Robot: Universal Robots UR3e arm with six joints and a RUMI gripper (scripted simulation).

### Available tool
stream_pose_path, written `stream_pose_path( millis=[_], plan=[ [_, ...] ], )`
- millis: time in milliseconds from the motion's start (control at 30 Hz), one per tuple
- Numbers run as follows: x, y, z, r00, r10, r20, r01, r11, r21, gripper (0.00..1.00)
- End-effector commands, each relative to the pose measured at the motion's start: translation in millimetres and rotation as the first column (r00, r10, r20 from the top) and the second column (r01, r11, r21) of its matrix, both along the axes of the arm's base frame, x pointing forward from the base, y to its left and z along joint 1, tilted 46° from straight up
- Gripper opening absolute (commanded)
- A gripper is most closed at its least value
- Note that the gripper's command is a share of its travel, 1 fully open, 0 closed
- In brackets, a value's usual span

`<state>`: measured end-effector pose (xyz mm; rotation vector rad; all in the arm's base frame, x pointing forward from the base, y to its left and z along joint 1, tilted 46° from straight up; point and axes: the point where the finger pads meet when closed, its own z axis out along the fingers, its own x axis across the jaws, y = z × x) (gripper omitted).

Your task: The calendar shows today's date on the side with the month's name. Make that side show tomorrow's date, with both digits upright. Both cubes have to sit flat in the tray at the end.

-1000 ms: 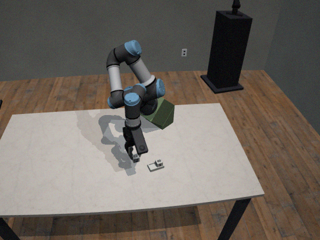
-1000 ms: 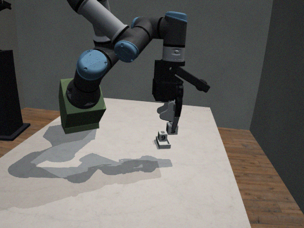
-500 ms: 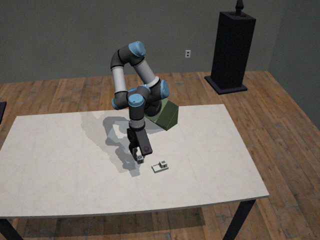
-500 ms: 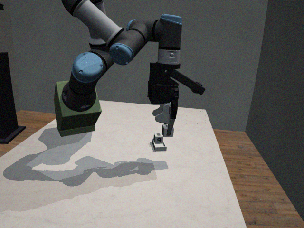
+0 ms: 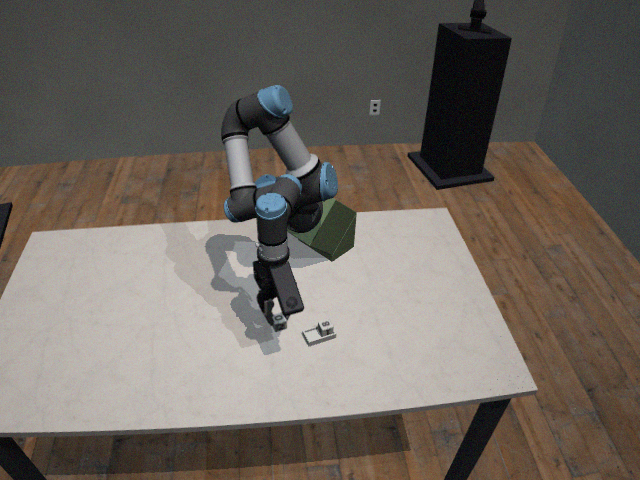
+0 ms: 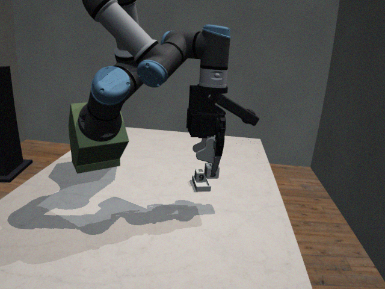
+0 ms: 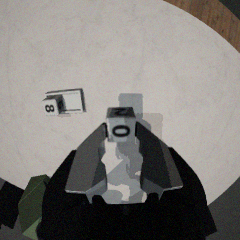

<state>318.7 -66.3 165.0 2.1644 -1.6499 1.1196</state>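
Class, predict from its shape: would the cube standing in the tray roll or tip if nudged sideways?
The cube probably won't roll, having flat faces. Tipping seems possible, since it rises above the low rim of the tray.

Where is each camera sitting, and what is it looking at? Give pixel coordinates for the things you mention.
Top: high in front of the table (image 5: 155,382), looking down and back at the robot; nearly the whole arm (image 5: 237,161) shows, with its gripper (image 5: 276,313) (image 6: 214,168) (image 7: 120,123).
Exterior: beside the table, looking along it; the arm (image 6: 124,27) shows, its upper part cut off, plus the gripper.
Wrist: up by the gripper, looking down past its fingers at the cube (image 5: 279,322) (image 6: 212,171) (image 7: 121,131) between them.
Top and exterior both show the green block (image 5: 333,232) (image 6: 96,155) under the arm.
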Motion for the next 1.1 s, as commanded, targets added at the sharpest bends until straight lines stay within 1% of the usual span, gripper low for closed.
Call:
stream_pose_path(
  millis=[0, 467, 533, 833, 1067],
  plan=[
    [4.9, -5, -5.7, 1.000, 0.002, 0.004, -0.002, 1.000, -0.001, 0.11],
    [24.7, -31, -36.6, 1.000, 0.002, 0.004, -0.002, 1.000, -0.001, 0.11],
    [24.7, -31, -36.6, 1.000, 0.002, 0.004, -0.002, 1.000, -0.001, 0.11],
    [33.8, -43, -50.8, 1.000, 0.002, 0.004, -0.002, 1.000, -0.001, 0.11],
    [36.5, -46, -54.9, 1.000, 0.002, 0.004, -0.002, 1.000, -0.001, 0.11]
  ],
)
